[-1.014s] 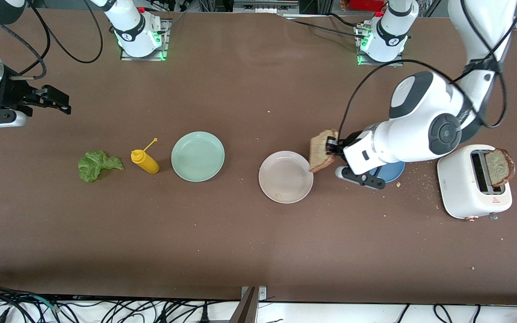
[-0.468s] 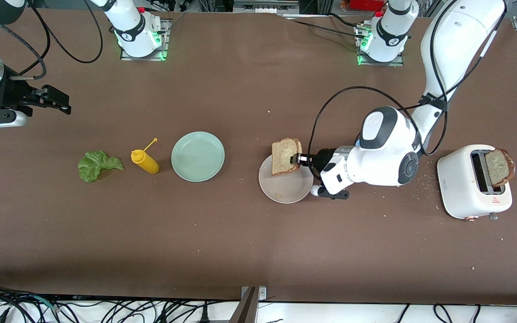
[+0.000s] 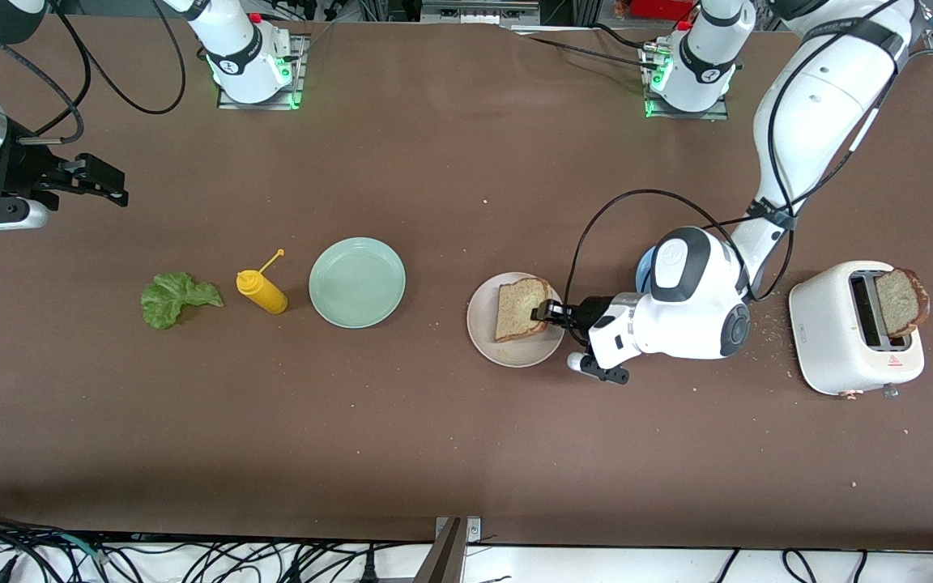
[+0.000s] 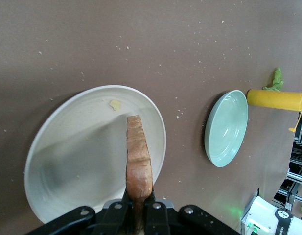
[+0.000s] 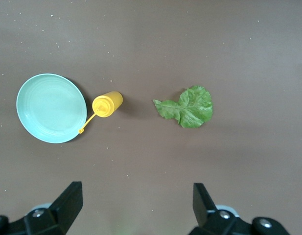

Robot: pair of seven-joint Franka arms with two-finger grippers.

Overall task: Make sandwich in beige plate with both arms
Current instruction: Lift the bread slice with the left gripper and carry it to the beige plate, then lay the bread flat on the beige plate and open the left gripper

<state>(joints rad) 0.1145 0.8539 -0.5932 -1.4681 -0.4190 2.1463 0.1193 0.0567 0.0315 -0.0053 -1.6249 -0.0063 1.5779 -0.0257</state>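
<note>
step: first bread slice point(image 3: 521, 308) over beige plate point(image 3: 489, 344), frame centre-right | left gripper point(image 3: 545, 312): clamped on slice edge so it drops flat | right gripper point(image 3: 92, 181): upper left, jaws wide, empty, waiting | lettuce point(image 3: 172, 297) untouched

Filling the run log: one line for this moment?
left tool: shut on bread slice, over beige plate | right tool: open, waiting | lettuce leaf: on table | second slice: in toaster

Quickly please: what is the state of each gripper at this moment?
Left gripper: shut on the bread slice, over the beige plate.
Right gripper: open, holding nothing, waiting above the table at its own end.
</note>
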